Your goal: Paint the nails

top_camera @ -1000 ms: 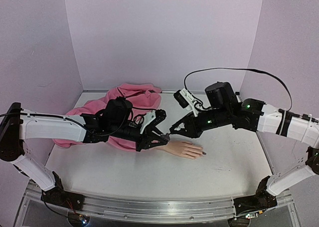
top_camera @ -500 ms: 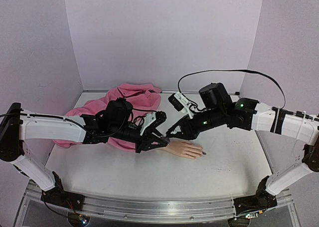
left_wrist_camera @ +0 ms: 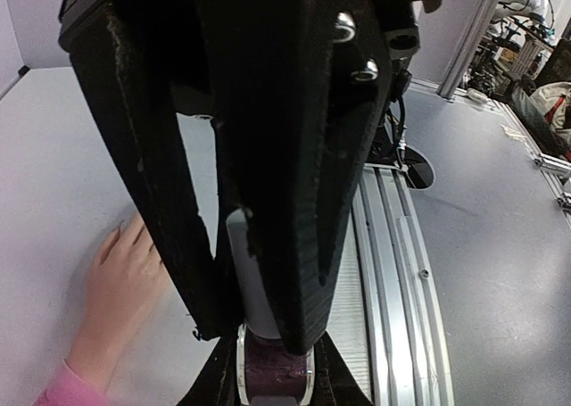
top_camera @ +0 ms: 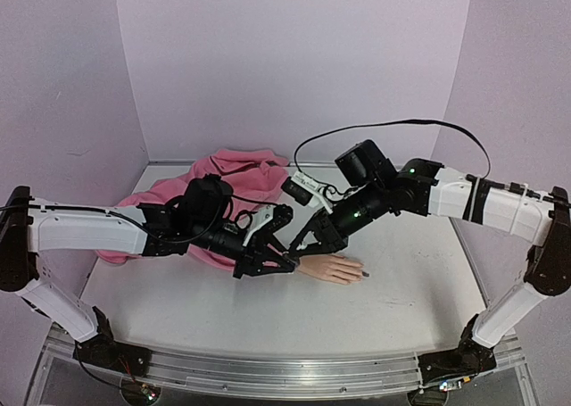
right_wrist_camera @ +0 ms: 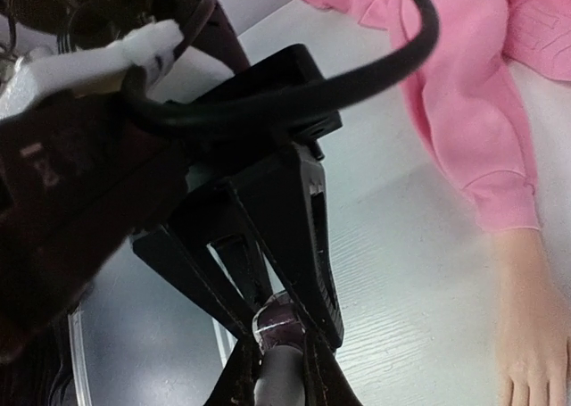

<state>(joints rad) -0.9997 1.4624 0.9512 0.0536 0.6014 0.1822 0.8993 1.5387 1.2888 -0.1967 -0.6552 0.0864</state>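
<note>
The mannequin hand (top_camera: pixel 332 268) lies flat mid-table, and one fingertip nail (top_camera: pixel 364 273) looks dark; the other nails are too small to read. Its pink sleeve (top_camera: pixel 214 250) runs left. The hand also shows in the left wrist view (left_wrist_camera: pixel 116 290) and the right wrist view (right_wrist_camera: pixel 535 335). My left gripper (top_camera: pixel 282 258) is shut on a small dark purple polish bottle (left_wrist_camera: pixel 272 375) just left of the wrist. My right gripper (top_camera: pixel 302 244) meets it and is shut on the bottle's white cap (right_wrist_camera: pixel 281 379). The purple glass (right_wrist_camera: pixel 284 321) sits between the left fingers (right_wrist_camera: pixel 303 236).
A heap of pink garment (top_camera: pixel 236 169) lies at the back left. Pale purple walls close in three sides. An aluminium rail (top_camera: pixel 268 370) runs along the near edge, also in the left wrist view (left_wrist_camera: pixel 384 245). A black cable (top_camera: pixel 393 125) arcs over the right arm.
My right arm has swung left and down until its fingers meet the left gripper at the bottle's cap. The left gripper has dipped slightly, still holding the bottle.
</note>
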